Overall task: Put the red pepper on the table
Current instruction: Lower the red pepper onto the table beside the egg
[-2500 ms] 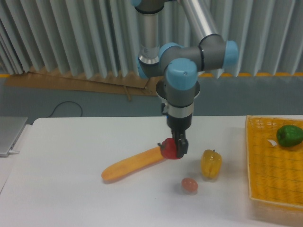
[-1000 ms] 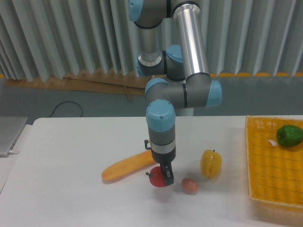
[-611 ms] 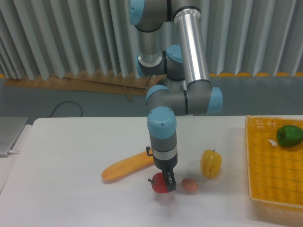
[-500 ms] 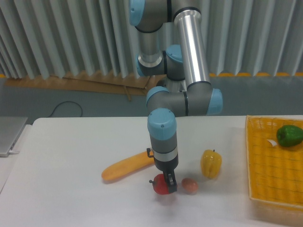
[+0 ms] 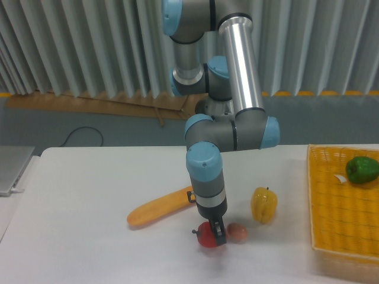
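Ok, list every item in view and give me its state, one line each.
gripper: jaws shut on the red pepper.
red pepper: held low, at the table.
yellow pepper: upright, free.
small tan egg-like item: on the table, beside the red pepper.
orange carrot-like item: lying flat.
green pepper: in the yellow basket.

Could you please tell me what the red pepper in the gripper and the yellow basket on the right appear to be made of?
The red pepper, held in the gripper, looks like smooth, glossy plastic, judging by its even colour and sheen, though real produce cannot be ruled out. The basket shows a fine grid texture, so it seems woven or moulded mesh, likely plastic or straw; the picture is too soft to say which.
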Robot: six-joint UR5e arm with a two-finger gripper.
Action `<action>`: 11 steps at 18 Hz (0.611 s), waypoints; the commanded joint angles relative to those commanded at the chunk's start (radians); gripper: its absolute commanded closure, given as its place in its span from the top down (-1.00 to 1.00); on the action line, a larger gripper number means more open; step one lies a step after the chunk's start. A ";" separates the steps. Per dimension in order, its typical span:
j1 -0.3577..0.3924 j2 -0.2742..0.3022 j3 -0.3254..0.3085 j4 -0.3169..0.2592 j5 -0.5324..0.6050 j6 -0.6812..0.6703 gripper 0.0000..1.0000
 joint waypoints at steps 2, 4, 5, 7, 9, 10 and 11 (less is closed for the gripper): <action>0.000 0.002 -0.005 0.014 0.008 -0.003 0.04; 0.000 0.003 -0.009 0.017 0.026 0.000 0.51; 0.000 0.003 -0.008 0.017 0.028 0.000 0.72; 0.000 0.003 -0.009 0.017 0.028 -0.003 0.73; 0.000 0.002 -0.008 0.017 0.028 -0.002 0.76; 0.000 0.002 -0.008 0.018 0.028 -0.003 0.85; 0.000 0.002 -0.008 0.018 0.028 -0.002 0.93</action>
